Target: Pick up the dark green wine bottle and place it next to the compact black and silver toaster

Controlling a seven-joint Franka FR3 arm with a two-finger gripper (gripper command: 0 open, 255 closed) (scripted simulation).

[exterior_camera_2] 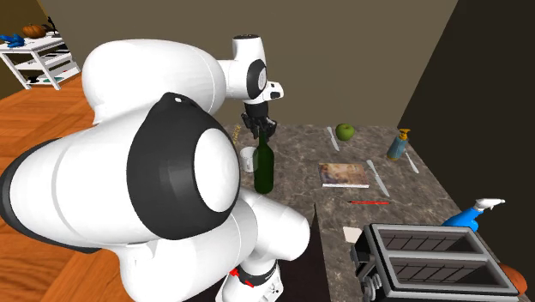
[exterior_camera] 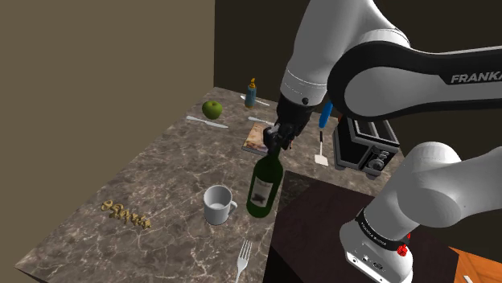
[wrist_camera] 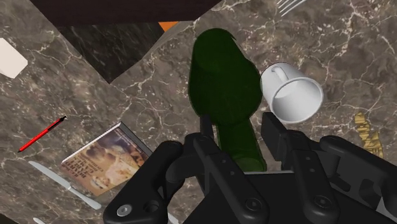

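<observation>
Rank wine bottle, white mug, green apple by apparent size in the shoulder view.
1. dark green wine bottle
2. white mug
3. green apple
The apple lies farther from the camera, so its real size against the mug is unsure.

Lighting flat and subdued in all views. White arm (exterior_camera: 322, 40) bright on top, grey beneath: light from overhead. Marble desk (exterior_camera: 161, 177) evenly lit. Green wine bottle (wrist_camera: 222, 76) reads near-black at wrist view centre. Edges crisp, frame corners included.
</observation>
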